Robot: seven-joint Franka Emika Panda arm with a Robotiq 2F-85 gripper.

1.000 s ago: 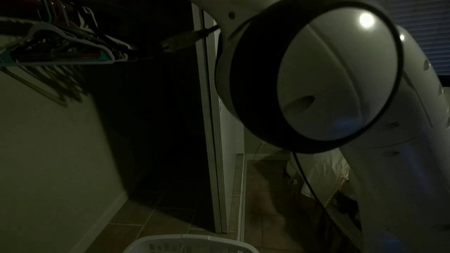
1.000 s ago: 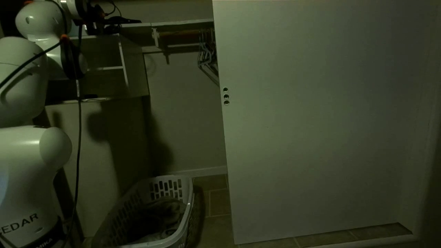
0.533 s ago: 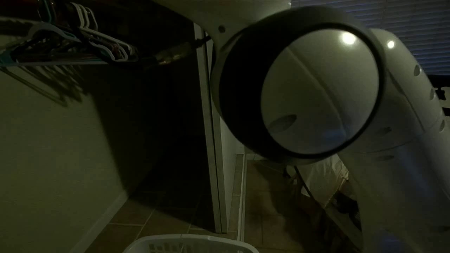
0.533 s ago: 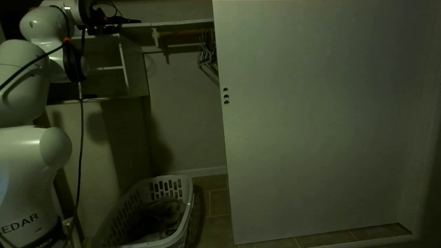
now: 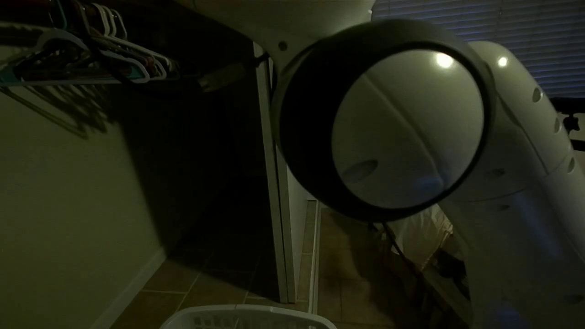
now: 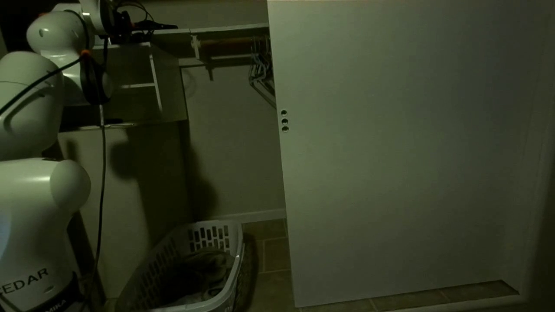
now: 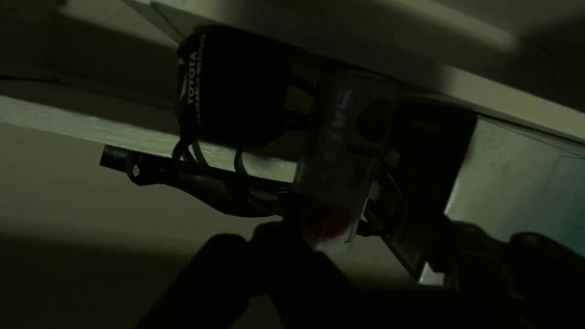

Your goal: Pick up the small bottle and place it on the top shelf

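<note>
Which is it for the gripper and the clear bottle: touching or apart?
Cannot tell. In the wrist view, one finger of the gripper borders the outline of the clear bottle, but darkness hides whether they meet.

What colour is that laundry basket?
In this dim light, the laundry basket looks whitish; it shows best in an exterior view.
</note>
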